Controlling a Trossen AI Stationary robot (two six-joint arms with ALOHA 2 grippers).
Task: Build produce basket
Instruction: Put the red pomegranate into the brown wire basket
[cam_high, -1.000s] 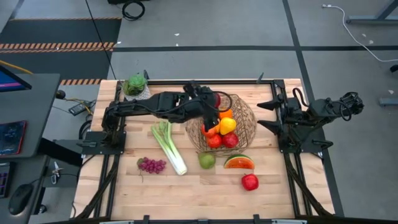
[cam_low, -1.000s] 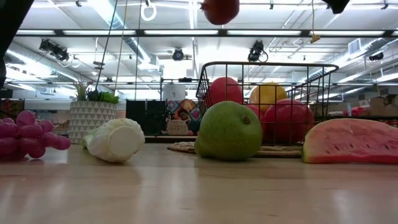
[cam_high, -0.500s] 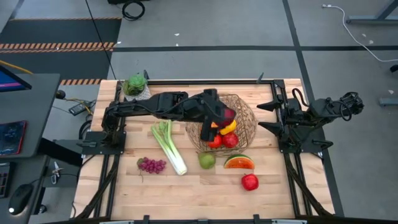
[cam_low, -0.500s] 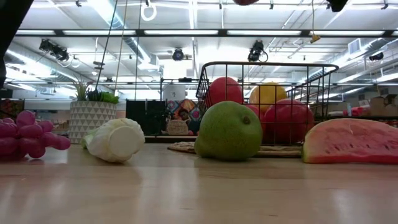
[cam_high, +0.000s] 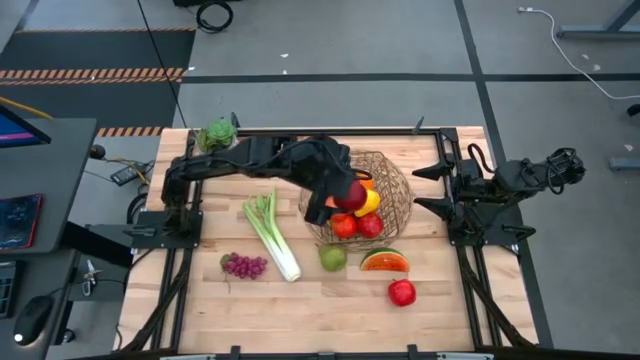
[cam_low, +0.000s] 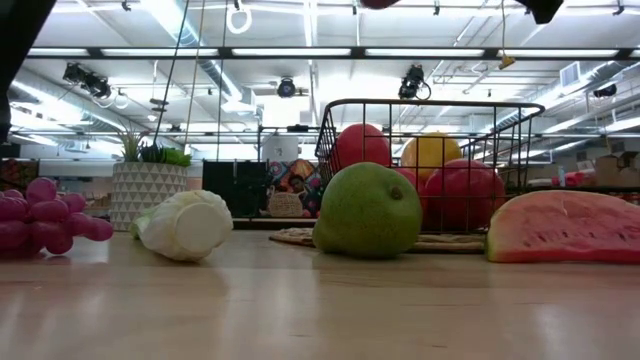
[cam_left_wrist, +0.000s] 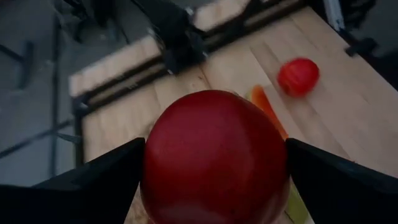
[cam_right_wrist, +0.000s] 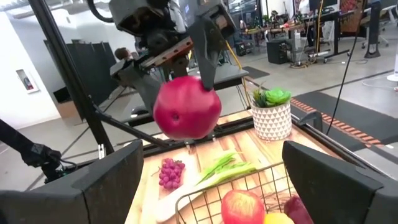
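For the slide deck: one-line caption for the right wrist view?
Left claw holds a red fruit above the basket; grapes, leek, potted plant behind.

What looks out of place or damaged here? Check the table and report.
Nothing stands out. The basket sits upright with fruit inside; the leek, grapes, pear, watermelon slice and a loose apple lie intact on the table. The left gripper holds a red fruit above the basket.
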